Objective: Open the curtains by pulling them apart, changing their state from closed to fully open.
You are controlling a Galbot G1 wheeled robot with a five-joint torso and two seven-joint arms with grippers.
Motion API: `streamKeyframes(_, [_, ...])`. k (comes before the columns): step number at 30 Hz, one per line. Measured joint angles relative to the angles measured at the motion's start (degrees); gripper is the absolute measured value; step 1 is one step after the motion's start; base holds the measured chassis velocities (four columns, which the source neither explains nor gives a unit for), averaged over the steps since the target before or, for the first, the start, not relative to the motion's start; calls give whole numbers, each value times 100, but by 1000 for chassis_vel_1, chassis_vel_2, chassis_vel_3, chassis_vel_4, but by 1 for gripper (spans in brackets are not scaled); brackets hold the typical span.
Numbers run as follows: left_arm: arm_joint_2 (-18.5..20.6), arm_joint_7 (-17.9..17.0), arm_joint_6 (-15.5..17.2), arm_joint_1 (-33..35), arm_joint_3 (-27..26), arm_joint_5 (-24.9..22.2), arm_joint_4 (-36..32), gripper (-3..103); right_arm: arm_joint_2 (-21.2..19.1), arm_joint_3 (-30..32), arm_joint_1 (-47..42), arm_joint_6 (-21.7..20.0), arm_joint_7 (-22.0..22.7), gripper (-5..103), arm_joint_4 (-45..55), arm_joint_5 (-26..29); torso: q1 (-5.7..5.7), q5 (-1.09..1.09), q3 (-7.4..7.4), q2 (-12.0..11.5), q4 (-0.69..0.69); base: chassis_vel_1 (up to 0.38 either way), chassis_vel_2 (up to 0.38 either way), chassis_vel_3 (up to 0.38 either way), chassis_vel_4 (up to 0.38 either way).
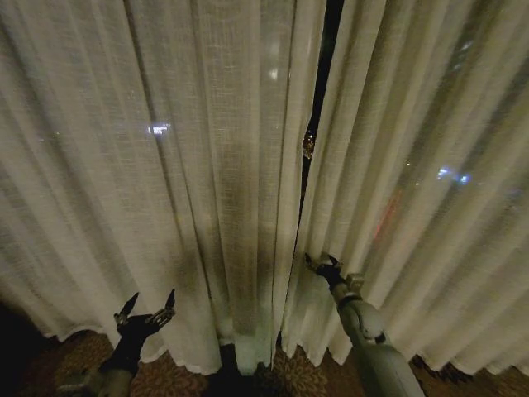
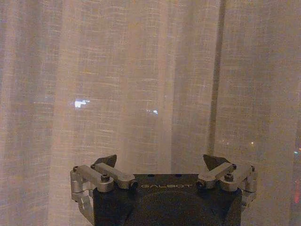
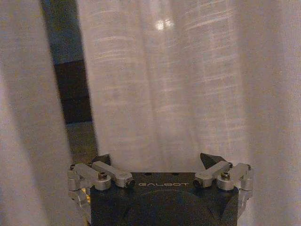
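Curtains (image 1: 207, 165) hung nearly closed across the whole head view, parted only by a narrow dark slit running from the top down toward the middle. Left tool (image 1: 147, 313) held low in front of the left panel (image 2: 141, 84), fingers spread wide, gripping nothing, apart from the cloth. Right tool (image 1: 322, 263) raised higher, at the inner edge of the right panel (image 1: 413, 182), just beside the slit; fingers likewise spread wide in the right wrist view (image 3: 157, 160), cloth close ahead between them, contact impossible to tell. Hems ended just above a patterned carpet (image 1: 297, 376). Small lights glimmered through the weave.
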Motion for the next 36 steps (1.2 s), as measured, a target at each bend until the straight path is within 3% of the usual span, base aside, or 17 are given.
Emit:
streamKeyframes(14, [-16, -6, -93, 37, -37, -37, -17, 100, -17, -119, 628, 6, 125, 102, -534, 35, 0, 0, 0, 0, 0, 0, 0, 0, 0])
streamKeyframes(18, [4, -4, -175, 68, -59, -95, 59, 100, -88, -238, 556, 65, 59, 82, -445, 69, 0, 1, 0, 0, 0, 0, 0, 0, 0])
streamKeyframes(21, [6, -3, -200, 33, -50, -104, 135, 100, -141, -264, 545, 143, 51, 78, -450, 69, 0, 0, 0, 0, 0, 0, 0, 0, 0])
streamKeyframes(29, [34, -1, -203, -33, -95, -225, 166, 100, -224, -287, 440, 221, 156, 44, -205, 70, 0, 0, 0, 0, 0, 0, 0, 0, 0])
streamKeyframes(33, [56, -1, -203, -2, -124, -236, 172, 100, -217, -289, 406, 275, 185, 34, -158, 70, 0, 0, 0, 0, 0, 0, 0, 0, 0])
streamKeyframes(34, [67, -1, -203, 7, -129, -236, 174, 100, -218, -287, 392, 286, 189, 23, -140, 69, 0, 0, 0, 0, 0, 0, 0, 0, 0])
streamKeyframes(36, [75, -1, -203, 13, -131, -236, 174, 100, -219, -284, 380, 290, 191, 23, -131, 69, 0, 0, 0, 0, 0, 0, 0, 0, 0])
